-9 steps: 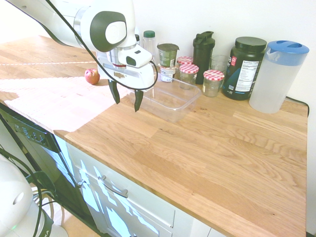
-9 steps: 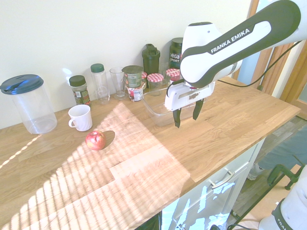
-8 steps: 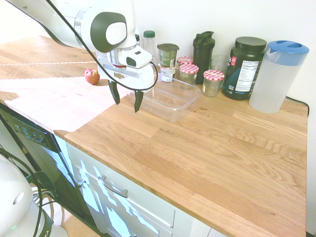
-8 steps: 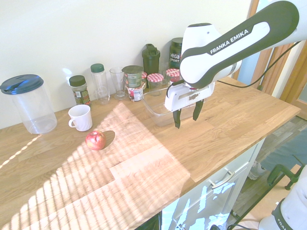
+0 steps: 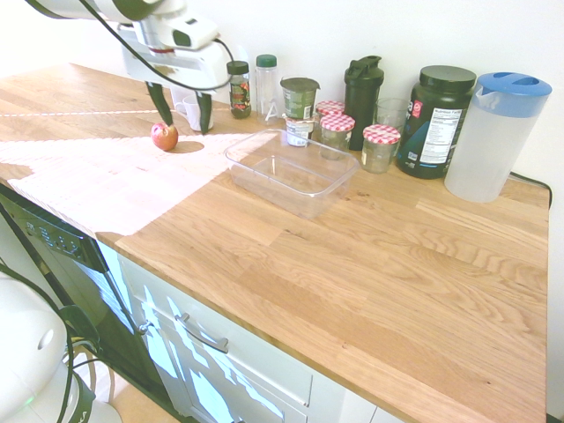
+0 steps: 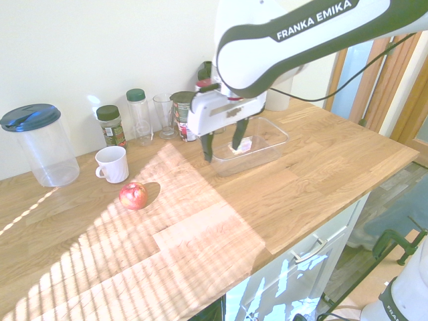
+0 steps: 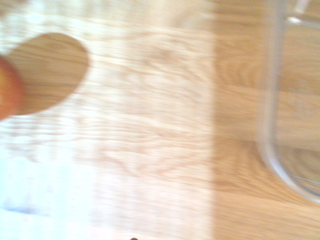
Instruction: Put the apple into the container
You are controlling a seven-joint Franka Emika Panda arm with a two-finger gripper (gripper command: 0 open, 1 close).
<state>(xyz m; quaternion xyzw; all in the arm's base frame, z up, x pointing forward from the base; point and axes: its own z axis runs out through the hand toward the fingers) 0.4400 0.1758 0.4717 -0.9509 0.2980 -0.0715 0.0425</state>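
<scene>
The apple [image 5: 164,136], firm, smooth and prone to roll, probably wants the released pincer [image 5: 181,106] straddling its widest middle from above.

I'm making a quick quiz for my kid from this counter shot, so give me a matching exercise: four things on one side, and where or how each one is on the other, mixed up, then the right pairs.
Things:
1. apple
2. container
3. gripper
4. pitcher

Places or states:
A. empty, in front of the checked-lid jars
B. open, holding nothing, above the counter between the other two task things
C. on the bare wood near the white mug
D. blue lid on, at the end of the back row

Pairs: 1-C, 2-A, 3-B, 4-D
</scene>
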